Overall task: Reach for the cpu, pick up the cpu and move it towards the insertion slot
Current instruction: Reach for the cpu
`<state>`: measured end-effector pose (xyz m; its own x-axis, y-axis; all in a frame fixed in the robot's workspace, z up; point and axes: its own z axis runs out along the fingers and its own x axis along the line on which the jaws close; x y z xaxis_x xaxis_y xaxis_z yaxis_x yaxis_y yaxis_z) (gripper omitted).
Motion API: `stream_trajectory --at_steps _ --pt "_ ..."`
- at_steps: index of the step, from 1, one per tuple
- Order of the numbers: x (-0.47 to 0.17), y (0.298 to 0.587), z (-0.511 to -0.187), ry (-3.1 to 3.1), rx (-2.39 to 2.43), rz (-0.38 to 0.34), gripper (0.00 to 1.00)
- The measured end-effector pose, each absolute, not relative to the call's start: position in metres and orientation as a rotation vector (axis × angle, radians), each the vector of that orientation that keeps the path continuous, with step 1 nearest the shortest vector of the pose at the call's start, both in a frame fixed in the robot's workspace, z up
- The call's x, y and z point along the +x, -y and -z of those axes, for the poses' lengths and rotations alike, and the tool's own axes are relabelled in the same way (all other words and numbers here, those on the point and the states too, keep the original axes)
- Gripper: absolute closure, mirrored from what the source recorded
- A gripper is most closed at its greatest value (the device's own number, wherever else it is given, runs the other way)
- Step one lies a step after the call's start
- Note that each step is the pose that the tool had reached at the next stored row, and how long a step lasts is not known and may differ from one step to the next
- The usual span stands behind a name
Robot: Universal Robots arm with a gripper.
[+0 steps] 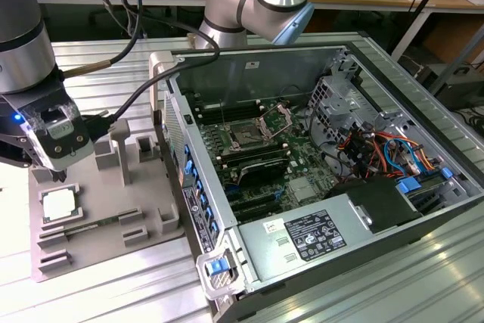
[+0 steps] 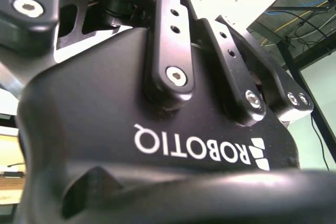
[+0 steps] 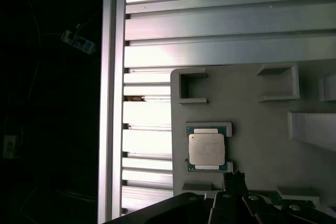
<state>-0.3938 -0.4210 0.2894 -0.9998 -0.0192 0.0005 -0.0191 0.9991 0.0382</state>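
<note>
The jaws are closed; the gripper [image 1: 59, 175] hovers empty above the grey fixture plate [image 1: 102, 213], holding nothing. The cpu [image 1: 59, 204] lies flat in its shallow framed recess just below and slightly off to one side of the tool, as the first wrist view also suggests. A descent from this offset would likely land on the recess frame or catch the chip by one edge, tipping or scratching it. Its thin rim probably offers little purchase, so a slip seems possible. Farther out, the upright posts [image 1: 121, 149] and the computer case wall [image 1: 178, 149] stand between it and the insertion slot [image 1: 247, 135].
</note>
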Motion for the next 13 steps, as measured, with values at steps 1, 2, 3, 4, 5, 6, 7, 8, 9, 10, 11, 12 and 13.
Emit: stream_trajectory --at_steps 1,2,3,4,5,6,7,8,9,10,11,12,13 --pt "-0.3939 0.4210 -0.2891 3.140 0.030 0.060 0.89" --pt "-0.3939 0.4210 -0.2890 3.140 0.030 0.060 0.89" --pt "-0.3938 0.4210 -0.2888 3.140 0.030 0.060 0.89" --pt "-0.3938 0.4210 -0.2886 3.140 0.030 0.060 0.89" --pt "-0.3938 0.4210 -0.2884 3.140 0.030 0.060 0.89" --pt "-0.3939 0.4210 -0.2883 3.140 0.030 0.060 0.89" --pt "-0.3938 0.4210 -0.2881 3.140 0.030 0.060 0.89" --pt "-0.3938 0.4210 -0.2879 3.140 0.030 0.060 0.89" --pt "-0.3938 0.4210 -0.2877 3.140 0.030 0.060 0.89" --pt "-0.3938 0.4210 -0.2876 3.140 0.030 0.060 0.89" --pt "-0.3938 0.4210 -0.2874 3.140 0.030 0.060 0.89" --pt "-0.3938 0.4210 -0.2872 3.140 0.030 0.060 0.89" --pt "-0.3938 0.4210 -0.2870 3.140 0.030 0.060 0.89"
